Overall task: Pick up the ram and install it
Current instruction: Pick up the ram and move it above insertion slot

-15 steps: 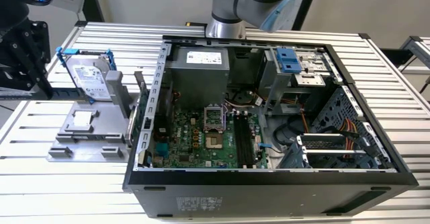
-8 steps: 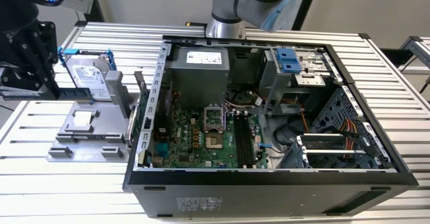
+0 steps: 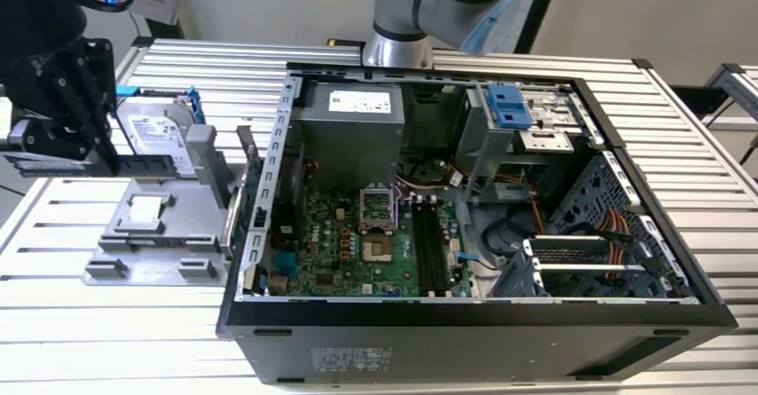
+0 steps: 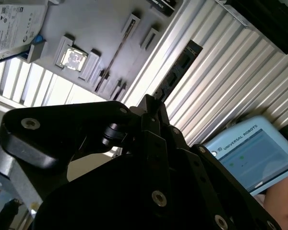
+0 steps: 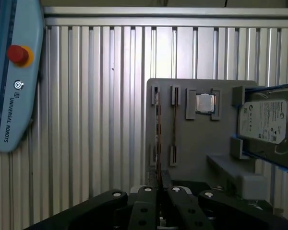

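Holding the ram (image 4: 179, 68) clamped in pincer (image 4: 155, 101)

An open computer case (image 3: 474, 346) sits on the ribbed metal worktop (image 3: 698, 138), motherboard (image 3: 350, 248) exposed. At the exterior view's left, the black claw (image 3: 53, 151) grips the ram (image 3: 101, 168) level, beside a grey fixture (image 3: 154, 235) bearing a hard drive (image 3: 154, 133).

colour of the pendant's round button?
Red button with a yellow surround on the teach pendant; clearest in the first wrist view.

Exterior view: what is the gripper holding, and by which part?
The ram, pinched by the gripper along its upper long edge, roughly mid-length.
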You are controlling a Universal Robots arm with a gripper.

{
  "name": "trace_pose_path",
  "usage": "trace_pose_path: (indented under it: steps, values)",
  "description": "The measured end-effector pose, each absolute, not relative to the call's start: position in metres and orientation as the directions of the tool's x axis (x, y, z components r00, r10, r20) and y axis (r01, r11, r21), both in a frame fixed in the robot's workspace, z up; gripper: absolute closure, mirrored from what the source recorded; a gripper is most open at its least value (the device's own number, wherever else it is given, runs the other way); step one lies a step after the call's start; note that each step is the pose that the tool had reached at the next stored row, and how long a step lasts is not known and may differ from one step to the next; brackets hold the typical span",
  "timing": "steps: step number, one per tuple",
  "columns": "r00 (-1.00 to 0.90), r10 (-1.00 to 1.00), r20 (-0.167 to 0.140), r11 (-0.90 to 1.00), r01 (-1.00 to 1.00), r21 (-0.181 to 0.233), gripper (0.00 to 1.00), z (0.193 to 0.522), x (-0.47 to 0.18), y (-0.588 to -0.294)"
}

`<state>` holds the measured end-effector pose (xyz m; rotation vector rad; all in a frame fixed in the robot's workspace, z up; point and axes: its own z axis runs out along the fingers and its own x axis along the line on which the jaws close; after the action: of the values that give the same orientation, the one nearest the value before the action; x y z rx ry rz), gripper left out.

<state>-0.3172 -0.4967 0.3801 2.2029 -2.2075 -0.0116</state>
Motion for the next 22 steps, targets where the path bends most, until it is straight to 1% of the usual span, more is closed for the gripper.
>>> trace_pose_path:
  steps: [22]
  values:
    - [-0.002,-1.0,0.011,0.002,-1.0,0.021,1.0,0.38,-0.29,-0.497]
